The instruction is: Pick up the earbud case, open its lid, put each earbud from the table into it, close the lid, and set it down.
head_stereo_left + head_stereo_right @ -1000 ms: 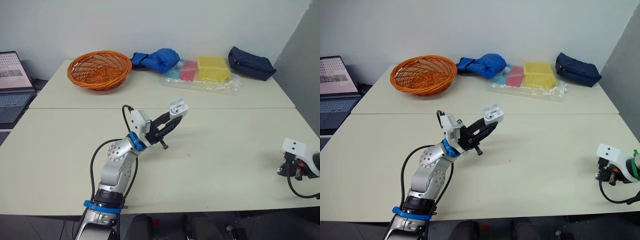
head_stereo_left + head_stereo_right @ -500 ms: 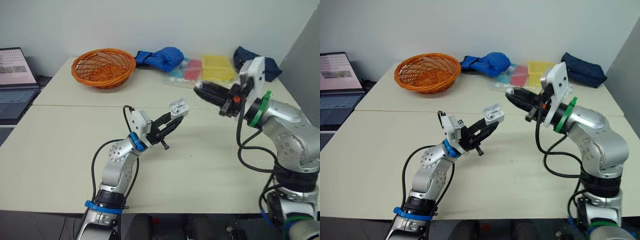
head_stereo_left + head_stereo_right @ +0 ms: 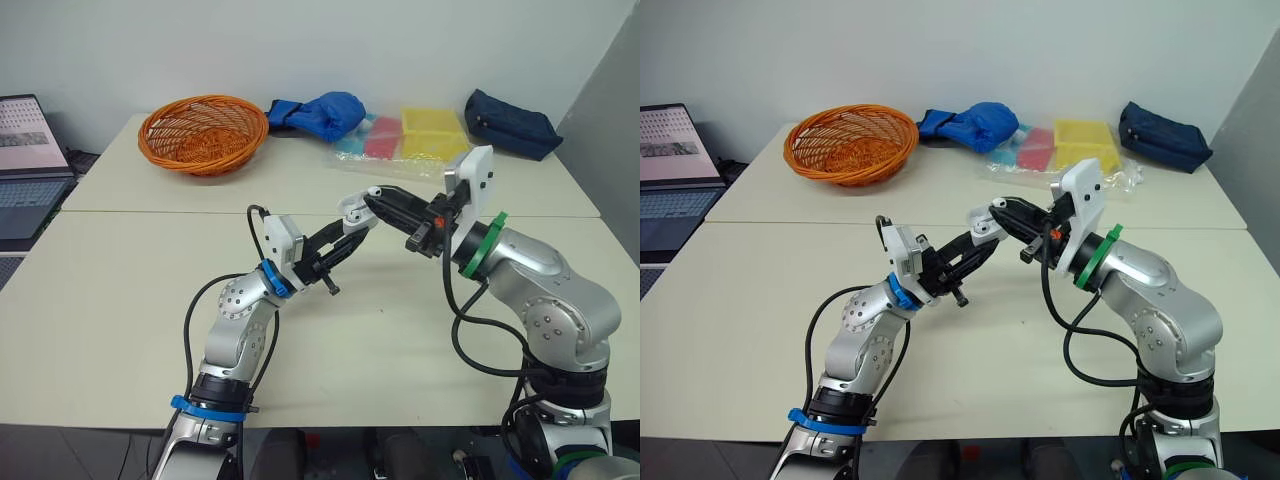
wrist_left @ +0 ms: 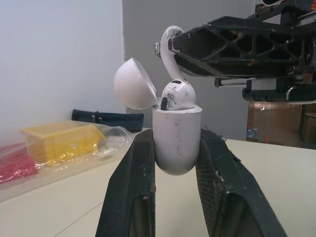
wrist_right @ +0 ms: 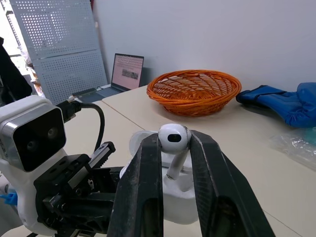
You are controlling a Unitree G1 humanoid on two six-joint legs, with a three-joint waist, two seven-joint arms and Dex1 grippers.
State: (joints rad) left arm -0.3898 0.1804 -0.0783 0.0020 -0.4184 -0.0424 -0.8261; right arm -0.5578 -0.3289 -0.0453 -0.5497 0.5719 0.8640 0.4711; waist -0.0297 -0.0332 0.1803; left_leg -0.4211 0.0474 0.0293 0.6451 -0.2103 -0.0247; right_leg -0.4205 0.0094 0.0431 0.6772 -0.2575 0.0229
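Observation:
My left gripper [image 3: 352, 224] is shut on the white earbud case [image 3: 353, 208], holding it upright above the middle of the table. In the left wrist view the case [image 4: 177, 138] has its lid [image 4: 132, 84] swung open, and one earbud [image 4: 177, 95] sits in it. My right gripper [image 3: 375, 202] reaches in from the right, its tips right at the top of the case. It is shut on a second white earbud [image 5: 174, 137], stem pointing down toward the open case.
An orange basket [image 3: 203, 133] stands at the back left. A blue cloth [image 3: 320, 113], a plastic bag with yellow and red boxes [image 3: 430, 135] and a dark blue pouch [image 3: 507, 122] lie along the back. A laptop [image 3: 25, 150] stands off the table's left side.
My right arm has risen from the table's right edge and swung left, bringing its earbud to the case. The left gripper and the open case have stayed where they were.

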